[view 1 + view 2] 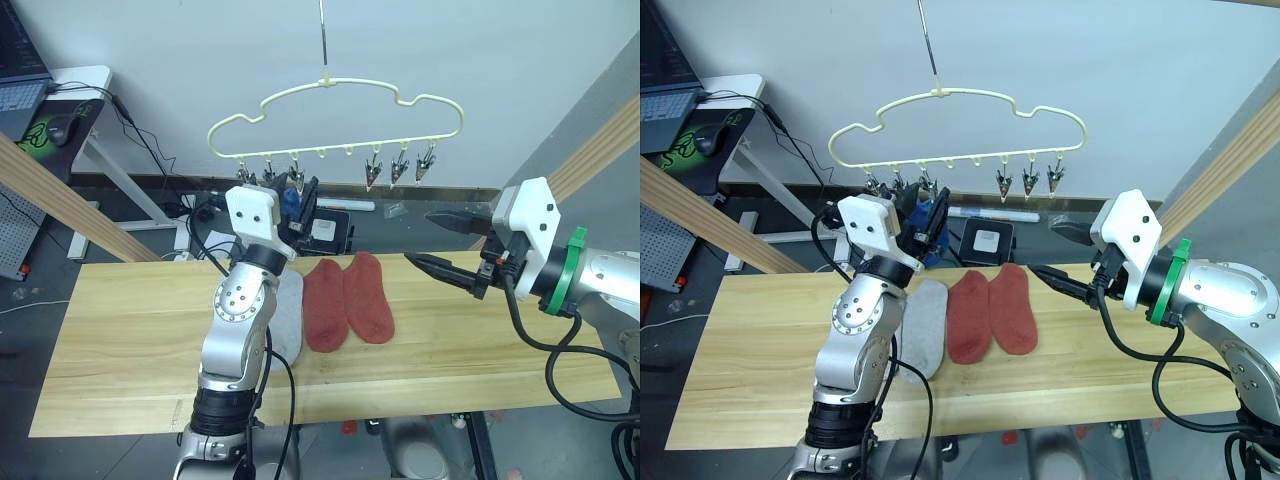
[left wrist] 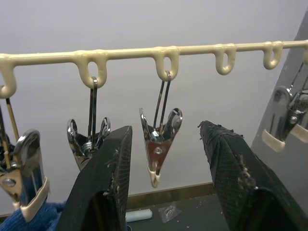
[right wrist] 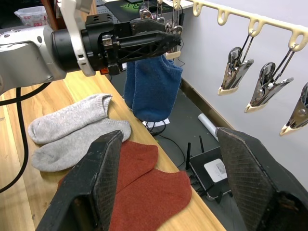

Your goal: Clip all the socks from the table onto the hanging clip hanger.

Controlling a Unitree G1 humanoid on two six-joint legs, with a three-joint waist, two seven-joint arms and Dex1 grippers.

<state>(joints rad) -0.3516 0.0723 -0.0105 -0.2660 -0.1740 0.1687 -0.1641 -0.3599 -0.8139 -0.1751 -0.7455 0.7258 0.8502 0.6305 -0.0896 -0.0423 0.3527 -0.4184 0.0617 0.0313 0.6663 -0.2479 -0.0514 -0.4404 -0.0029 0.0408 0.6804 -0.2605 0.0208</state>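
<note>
Pale-yellow plastic forms the clip hanger (image 1: pixel 335 120), which hangs by its slim metal hook in front of the light wall, above the far edge of the table (image 1: pixel 120 340). The left gripper (image 2: pixel 166 178) is raised to the hanger's bottom bar, its two black fingers (image 2: pixel 108 178) spread apart with nothing between them; in the left wrist view one empty metal clip (image 2: pixel 159 144) hangs in the gap between the fingers, touching neither. Two bright blue socks (image 3: pixel 151 86) hang from the clips at the left end of the bar, just beside this gripper. The right gripper (image 1: pixel 440 243) hovers over the right part of the table, below the three clips at the bar's right end, its fingers (image 3: pixel 250 178) wide apart and empty, clear of the wood and of the socks. On the light wooden tabletop lie two rust red socks (image 1: pixel 348 300) side by side, touching each other, and directly to their left two light grey socks (image 3: pixel 72 132), partly hidden behind the left arm in the head views. Behind the table, on the floor, sits a small black box with a white label (image 1: pixel 325 228).
</note>
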